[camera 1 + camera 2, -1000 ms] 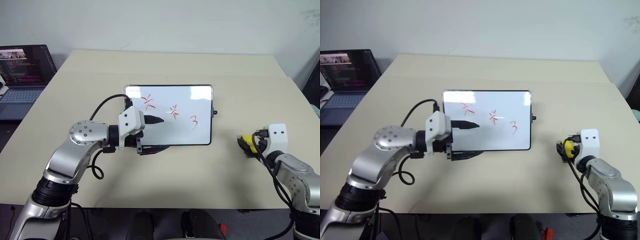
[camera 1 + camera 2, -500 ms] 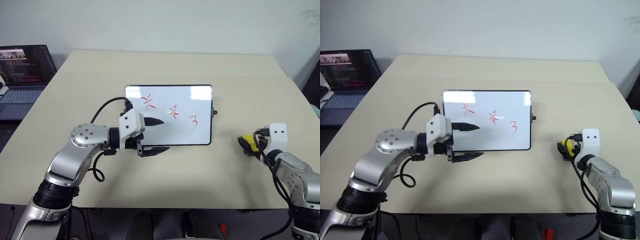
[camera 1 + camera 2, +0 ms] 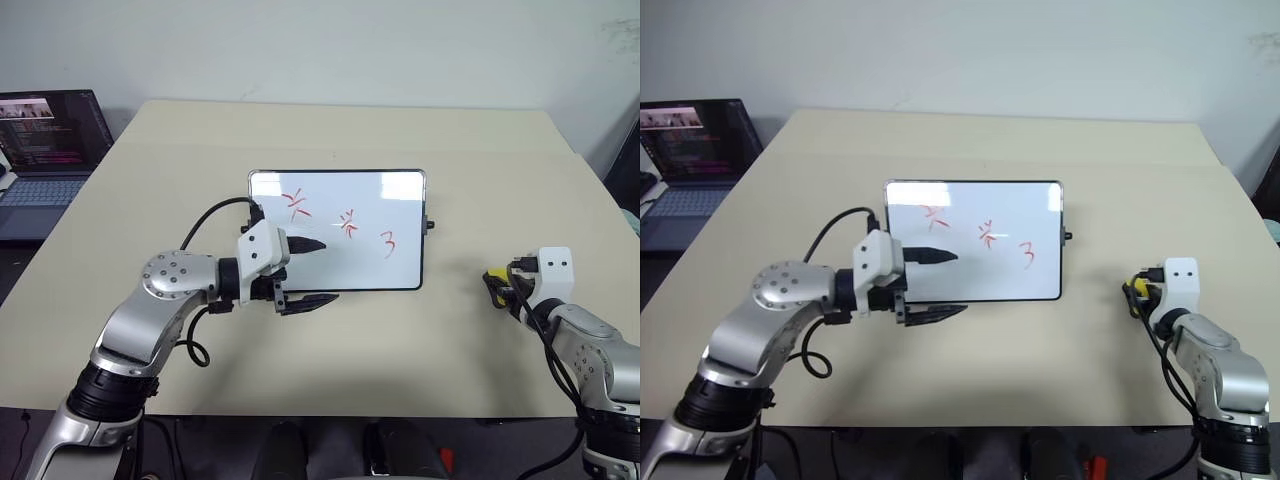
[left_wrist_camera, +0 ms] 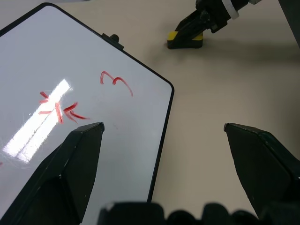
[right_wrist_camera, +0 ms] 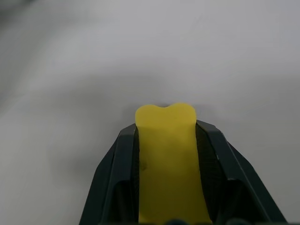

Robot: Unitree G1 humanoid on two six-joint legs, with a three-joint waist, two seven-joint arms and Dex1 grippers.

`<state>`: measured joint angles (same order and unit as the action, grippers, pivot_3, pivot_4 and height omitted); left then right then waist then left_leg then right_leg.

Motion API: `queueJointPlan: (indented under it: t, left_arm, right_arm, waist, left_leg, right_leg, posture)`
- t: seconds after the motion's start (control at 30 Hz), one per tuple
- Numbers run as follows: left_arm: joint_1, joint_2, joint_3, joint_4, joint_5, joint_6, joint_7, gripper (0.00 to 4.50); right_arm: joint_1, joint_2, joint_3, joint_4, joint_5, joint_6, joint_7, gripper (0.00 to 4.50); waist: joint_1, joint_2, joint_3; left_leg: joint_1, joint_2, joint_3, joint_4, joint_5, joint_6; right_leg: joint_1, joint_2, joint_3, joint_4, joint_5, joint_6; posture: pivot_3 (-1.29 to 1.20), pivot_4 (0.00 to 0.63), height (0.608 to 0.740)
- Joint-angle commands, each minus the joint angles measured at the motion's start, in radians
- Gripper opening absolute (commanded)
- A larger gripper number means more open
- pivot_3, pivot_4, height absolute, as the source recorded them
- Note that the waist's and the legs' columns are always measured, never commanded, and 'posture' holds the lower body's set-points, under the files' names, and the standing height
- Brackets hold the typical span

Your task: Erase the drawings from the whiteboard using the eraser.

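A laptop [image 3: 45, 150] sits beside the table [image 3: 350, 130], well apart from the whiteboard [image 3: 370, 262].

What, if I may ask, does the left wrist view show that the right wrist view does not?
The left wrist view takes in the whiteboard, two of its red drawings and the left gripper with its fingers wide apart. The right wrist view gives a close look at the right gripper squeezing the eraser. Both include the eraser and the beige table.

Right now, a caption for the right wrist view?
Right gripper shut on the yellow eraser, squeezed between its two black fingers above the table.
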<state>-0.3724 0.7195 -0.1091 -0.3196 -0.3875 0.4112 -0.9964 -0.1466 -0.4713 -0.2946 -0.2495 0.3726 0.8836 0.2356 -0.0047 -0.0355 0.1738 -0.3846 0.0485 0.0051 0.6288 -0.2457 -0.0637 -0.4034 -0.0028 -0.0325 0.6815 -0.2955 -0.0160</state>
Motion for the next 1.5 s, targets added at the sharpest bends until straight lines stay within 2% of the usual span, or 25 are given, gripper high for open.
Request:
queueJointPlan:
  t: [0.03,0.23,0.33,0.47,0.6,0.8,0.9,1.03,1.23,1.5]
  left_arm:
    - [0.026,-0.008,0.066,-0.06,-0.04,0.033,0.043,4.5]
    - [0.141,-0.054,0.171,-0.139,-0.087,0.13,0.195,4.5]
    - [0.169,-0.065,0.225,-0.154,-0.091,0.168,0.268,4.5]
    - [0.142,-0.091,0.296,-0.119,-0.087,0.202,0.376,4.5]
    - [0.128,-0.103,0.353,-0.118,-0.12,0.237,0.422,4.5]
    - [0.158,-0.09,0.391,-0.117,-0.113,0.279,0.471,4.5]
    - [0.153,-0.086,0.387,-0.112,-0.108,0.291,0.482,4.5]
    - [0.137,-0.079,0.377,-0.098,-0.111,0.297,0.474,4.5]
    - [0.099,-0.064,0.349,-0.072,-0.104,0.261,0.424,4.5]
    - [0.081,-0.054,0.331,-0.068,-0.124,0.249,0.341,4.5]
  right_arm:
    - [0.001,-0.029,-0.01,-0.059,-0.016,-0.039,0.012,1.3]
    - [0.072,-0.065,0.04,-0.242,-0.018,-0.093,0.076,1.3]
    - [0.078,-0.089,0.124,-0.342,-0.031,-0.131,0.12,1.3]
    - [0.013,-0.099,0.268,-0.368,-0.076,-0.168,0.157,1.3]
    - [-0.114,-0.072,0.392,-0.329,-0.127,-0.208,0.174,1.3]
    - [-0.328,-0.015,0.588,-0.181,-0.272,-0.34,0.207,1.3]
    - [-0.453,0.052,0.686,-0.061,-0.363,-0.412,0.209,1.3]
    - [-0.618,0.153,0.755,0.122,-0.442,-0.482,0.221,1.3]
    - [-0.781,0.273,0.782,0.391,-0.527,-0.582,0.214,1.3]
    - [-0.873,0.343,0.752,0.593,-0.592,-0.673,0.179,1.3]
  waist:
    - [0.0,0.0,0.0]
    - [-0.001,0.0,0.0]
    - [-0.001,0.0,0.0]
    - [-0.002,0.0,0.0]
    - [-0.002,0.0,0.0]
    - [-0.003,0.0,0.0]
    - [-0.003,-0.001,-0.001]
    - [-0.004,-0.001,-0.001]
    - [-0.002,-0.002,-0.001]
    - [-0.003,-0.002,-0.001]
  left_leg:
    - [0.0,0.0,0.0,0.0,0.0,0.0]
    - [0.0,0.001,0.0,0.0,0.0,0.0]
    - [0.001,0.001,-0.001,0.0,0.0,0.0]
    - [0.001,0.001,-0.002,0.001,0.0,0.0]
    - [0.001,0.001,-0.001,0.002,0.0,0.0]
    - [0.0,0.001,-0.001,0.002,0.0,0.0]
    - [0.0,0.001,-0.002,0.002,0.0,0.0]
    - [0.0,0.002,-0.002,0.002,0.0,0.0]
    - [0.0,0.002,-0.002,0.001,0.0,0.0]
    - [-0.002,0.001,-0.002,0.001,0.0,0.0]
  right_leg:
    - [0.0,0.0,0.0,0.0,0.0,0.0]
    - [0.0,0.0,0.0,0.0,0.0,0.0]
    - [0.0,-0.001,0.0,0.001,0.0,0.0]
    - [0.0,0.0,0.0,0.002,0.0,0.001]
    - [0.0,0.0,0.0,0.002,0.001,0.001]
    - [0.0,-0.001,0.0,0.001,0.003,-0.003]
    - [0.0,-0.001,-0.001,0.001,0.004,-0.004]
    - [0.0,-0.002,-0.001,0.001,0.004,-0.004]
    - [-0.001,-0.004,-0.002,0.002,0.004,-0.005]
    - [-0.001,-0.008,-0.003,0.001,0.004,-0.005]
  posture:
    - [0.0,0.15,0.74]
    - [0.0,0.15,0.74]
    - [0.0,0.15,0.74]
    - [0.0,0.15,0.74]
    - [0.0,0.15,0.74]
    - [0.0,0.15,0.74]
    - [0.0,0.15,0.74]
    - [0.0,0.15,0.74]
    - [0.0,0.15,0.74]
    - [0.0,0.15,0.74]
